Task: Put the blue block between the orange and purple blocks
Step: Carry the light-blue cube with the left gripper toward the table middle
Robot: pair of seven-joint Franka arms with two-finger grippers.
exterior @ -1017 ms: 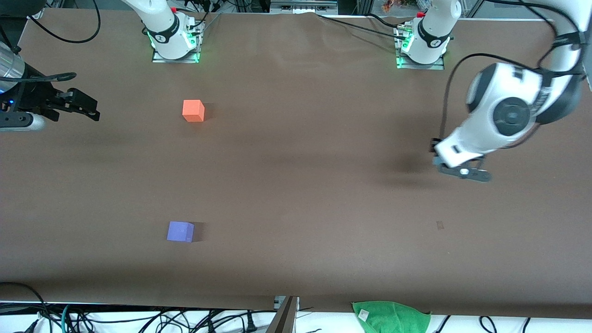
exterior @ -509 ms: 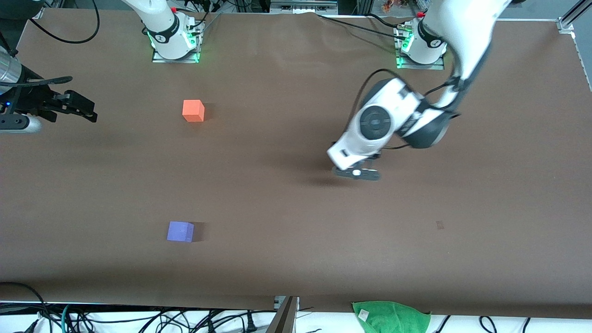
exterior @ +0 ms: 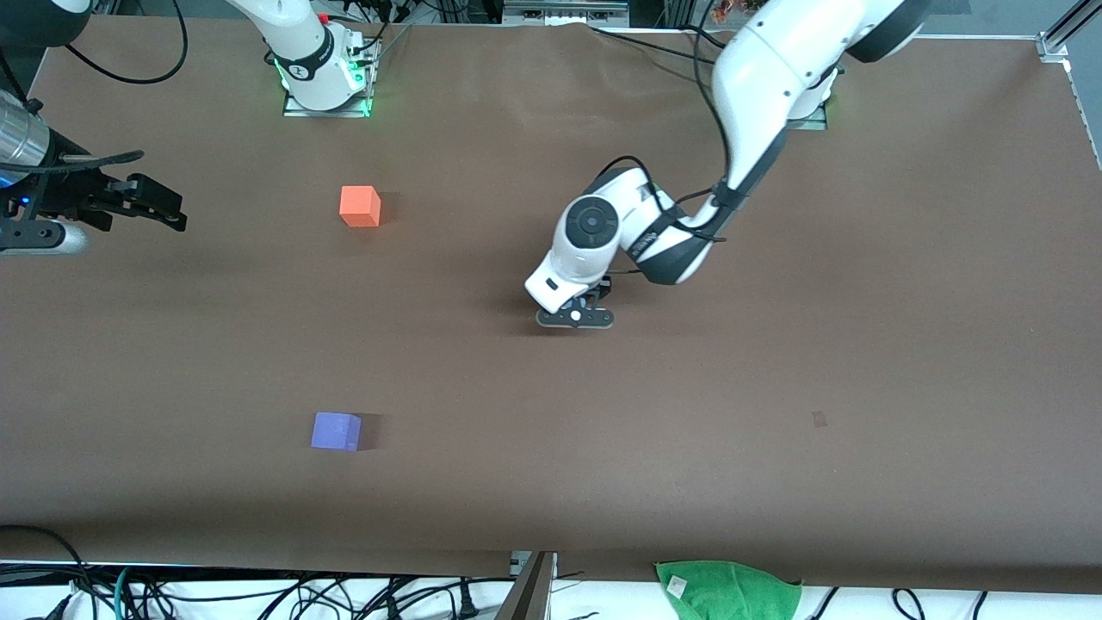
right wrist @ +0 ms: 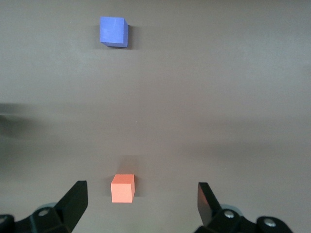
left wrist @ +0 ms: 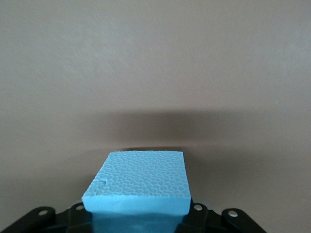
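The blue block [left wrist: 138,187] is clamped in the left claw [exterior: 575,315], which hangs low over the middle of the counter [exterior: 775,387]. The target gap lies toward the right arm's end of the counter from this claw. There the orange block [exterior: 360,206] sits farther from the front camera and the purple block [exterior: 336,430] nearer, well apart, on nearly one line. The carry must therefore run sideways toward that line, ending about midway between the two. The right claw [exterior: 159,207], spread wide and empty, waits over the counter's edge at its own end.
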